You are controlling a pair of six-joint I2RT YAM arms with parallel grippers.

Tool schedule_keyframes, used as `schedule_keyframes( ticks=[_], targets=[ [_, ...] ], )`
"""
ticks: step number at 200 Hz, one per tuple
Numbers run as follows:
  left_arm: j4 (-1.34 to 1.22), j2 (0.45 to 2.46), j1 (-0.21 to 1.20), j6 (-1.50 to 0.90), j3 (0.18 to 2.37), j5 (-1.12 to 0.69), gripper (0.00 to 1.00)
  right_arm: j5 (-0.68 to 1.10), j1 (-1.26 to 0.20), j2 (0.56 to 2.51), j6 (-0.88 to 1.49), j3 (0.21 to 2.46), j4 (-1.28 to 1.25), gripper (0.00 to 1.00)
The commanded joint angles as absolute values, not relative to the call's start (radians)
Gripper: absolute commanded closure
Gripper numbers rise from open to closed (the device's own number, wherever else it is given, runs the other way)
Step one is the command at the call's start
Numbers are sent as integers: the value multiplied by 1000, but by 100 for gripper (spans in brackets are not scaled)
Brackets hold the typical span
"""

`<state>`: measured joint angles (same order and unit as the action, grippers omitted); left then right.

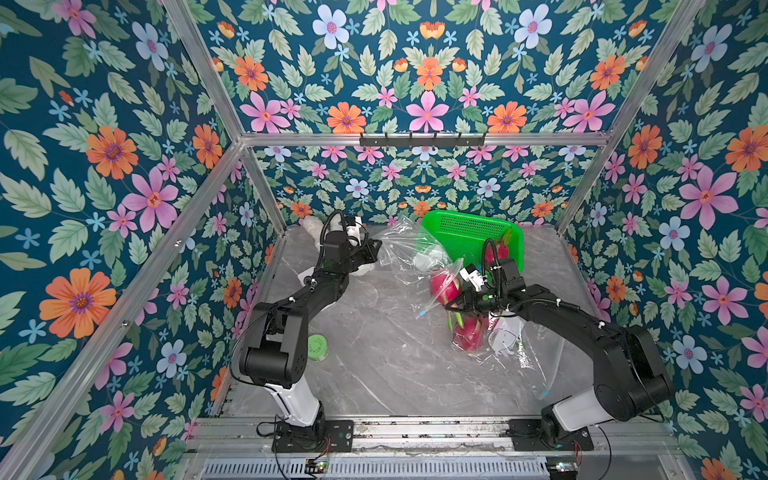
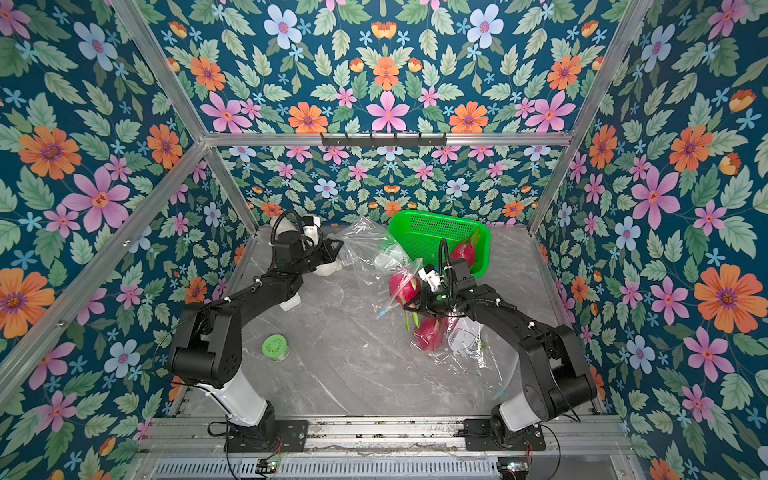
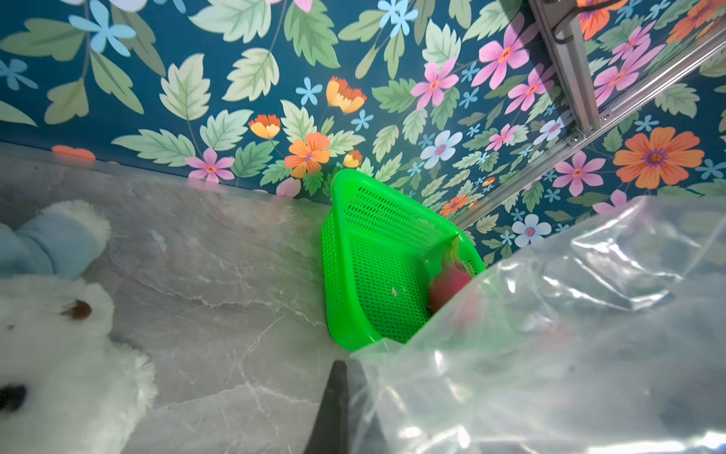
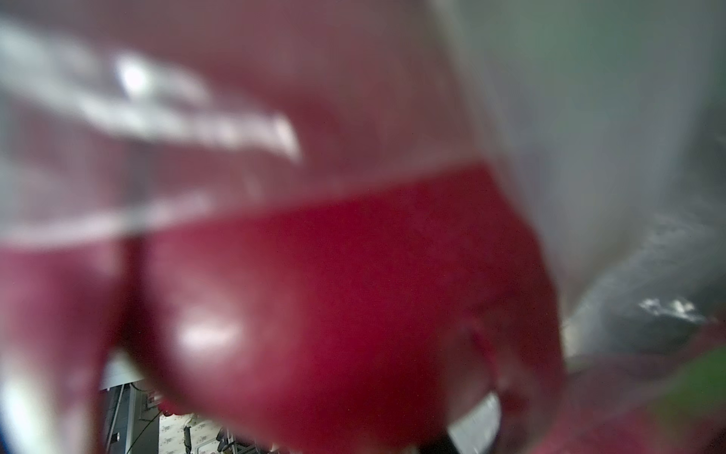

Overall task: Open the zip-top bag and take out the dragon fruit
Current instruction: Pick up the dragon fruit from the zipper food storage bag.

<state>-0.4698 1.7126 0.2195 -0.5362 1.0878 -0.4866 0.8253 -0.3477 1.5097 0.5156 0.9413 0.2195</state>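
Note:
The clear zip-top bag (image 1: 399, 249) stretches across the table's far middle. My left gripper (image 1: 375, 248) is shut on its far-left edge, and the left wrist view shows the black fingers (image 3: 334, 397) pinched together on the film (image 3: 550, 334). One dragon fruit (image 1: 442, 284) sits inside the plastic right beside my right gripper (image 1: 453, 306). Another (image 1: 469, 334) lies in a second zip-top bag nearer the front, under that arm. A further one (image 1: 498, 251) rests in the green basket (image 1: 465, 228). In the right wrist view a blurred magenta fruit (image 4: 353, 295) fills the frame and hides the jaws.
A white plush toy (image 3: 59, 334) lies on the table at the far left, under my left arm. A green round lid (image 1: 317, 347) sits near the left arm's base. The basket leans against the back wall. Floral walls and aluminium posts (image 1: 257, 183) close in the table.

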Motion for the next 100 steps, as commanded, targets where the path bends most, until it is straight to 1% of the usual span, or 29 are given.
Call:
schedule_keyframes(
  ticks=[1,52,100],
  targets=[
    [-468,1712,203,-522,1097,-448,100,811,-350,1493,433,958,319,100],
    [-434,1703,165,-517,1049,-418,100,793,-330,1464,400,965,365,100],
    [-407,1630,154,-496,908,-351,100,746,-258,1407,414,956,351,100]
  ],
)
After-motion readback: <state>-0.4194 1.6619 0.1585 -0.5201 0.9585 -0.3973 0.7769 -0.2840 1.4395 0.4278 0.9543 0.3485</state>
